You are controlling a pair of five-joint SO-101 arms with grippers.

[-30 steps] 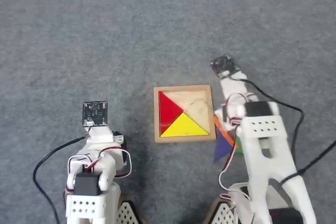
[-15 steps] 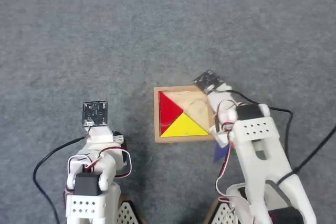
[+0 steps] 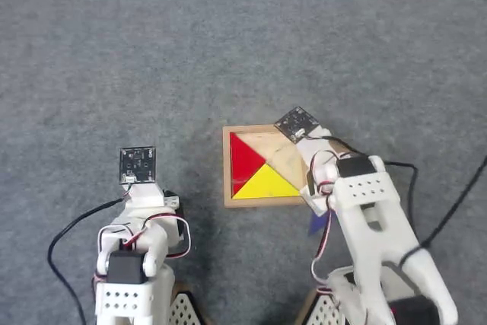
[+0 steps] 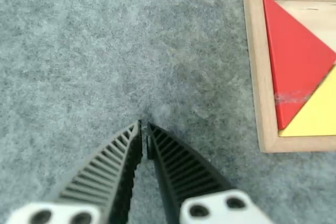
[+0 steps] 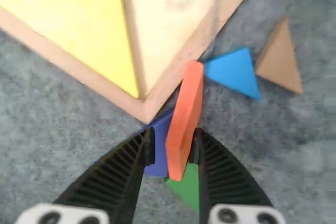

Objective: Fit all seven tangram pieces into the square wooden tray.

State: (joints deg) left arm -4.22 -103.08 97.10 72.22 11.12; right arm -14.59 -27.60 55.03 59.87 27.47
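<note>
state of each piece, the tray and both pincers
wooden tray, partly filled
red triangle, in tray
yellow triangle, in tray
orange piece, on edge, not yet gripped
blue triangle, loose outside tray
tan triangle, loose outside tray
left pincer, shut, empty
right pincer, open around orange piece

From above, the right arm (image 3: 367, 215) covered the right side of the tray (image 3: 227, 167), and just a sliver of the purple piece (image 3: 317, 223) peeked out. At the right wrist, the green piece (image 5: 187, 190) sat half-hidden behind the orange piece (image 5: 184, 121) (jaws blocked more), and the yellow triangle (image 5: 73, 19) ran off the view's edge.
</note>
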